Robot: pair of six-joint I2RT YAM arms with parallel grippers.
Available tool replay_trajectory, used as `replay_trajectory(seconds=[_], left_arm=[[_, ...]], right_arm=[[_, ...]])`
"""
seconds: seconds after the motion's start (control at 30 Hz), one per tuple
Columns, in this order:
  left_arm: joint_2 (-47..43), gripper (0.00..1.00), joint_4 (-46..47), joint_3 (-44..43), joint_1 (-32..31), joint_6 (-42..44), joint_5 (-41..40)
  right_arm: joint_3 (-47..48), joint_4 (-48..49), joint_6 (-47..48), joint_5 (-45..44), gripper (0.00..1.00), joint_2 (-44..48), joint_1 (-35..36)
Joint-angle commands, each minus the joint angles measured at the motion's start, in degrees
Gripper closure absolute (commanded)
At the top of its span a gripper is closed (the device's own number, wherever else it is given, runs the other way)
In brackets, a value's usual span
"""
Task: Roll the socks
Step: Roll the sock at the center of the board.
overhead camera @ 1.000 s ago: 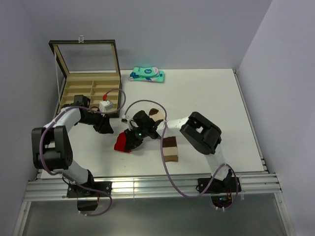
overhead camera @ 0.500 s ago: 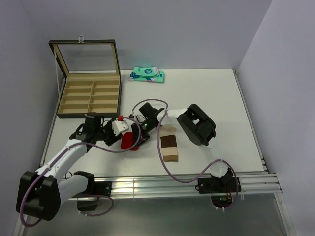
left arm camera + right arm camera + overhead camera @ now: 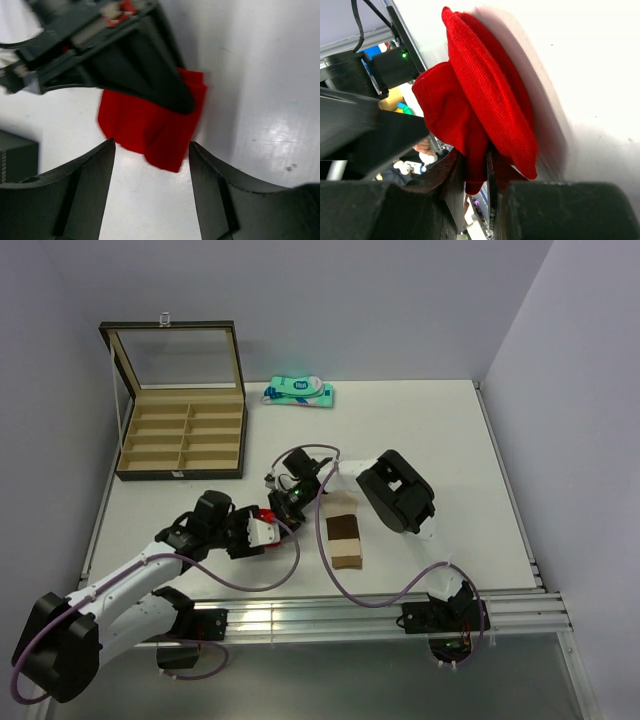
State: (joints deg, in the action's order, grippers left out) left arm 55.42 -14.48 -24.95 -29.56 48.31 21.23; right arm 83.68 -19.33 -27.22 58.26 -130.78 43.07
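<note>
Pinching the bunched red sock [image 3: 145,130] on the table [image 3: 450,460], the right gripper [image 3: 477,172] hides its upper part, while the left gripper [image 3: 150,150] stands spread wide before it, empty; the beige sock [image 3: 346,542] lies nearby.

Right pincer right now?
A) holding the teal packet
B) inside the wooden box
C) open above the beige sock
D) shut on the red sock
D: in its own wrist view the right pincer has folded fabric of the red sock clamped between its fingers.
</note>
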Motion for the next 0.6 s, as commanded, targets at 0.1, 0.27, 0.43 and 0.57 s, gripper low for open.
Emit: replay_trajectory(seconds=[0.1, 0.27, 0.43, 0.57], left_arm=[[-0.31, 0.36, 2.34, 3.15, -5.41, 0.29, -2.95], [2.32, 0.40, 7.18, 4.47, -6.03, -0.50, -4.88], [6.53, 0.45, 12.53, 4.29, -6.03, -2.17, -6.90], [9.18, 0.51, 13.25, 4.21, -6.03, -2.00, -7.61]], right_arm=[[-0.97, -5.19, 0.50, -8.60, 1.00, -3.43, -0.53], [-0.89, -5.54, 0.77, -8.95, 1.00, -3.69, -0.53], [-1.24, -5.54, 1.21, -9.13, 1.00, -3.52, -0.53], [-1.41, -5.28, 1.21, -9.22, 1.00, -3.43, -0.53]])
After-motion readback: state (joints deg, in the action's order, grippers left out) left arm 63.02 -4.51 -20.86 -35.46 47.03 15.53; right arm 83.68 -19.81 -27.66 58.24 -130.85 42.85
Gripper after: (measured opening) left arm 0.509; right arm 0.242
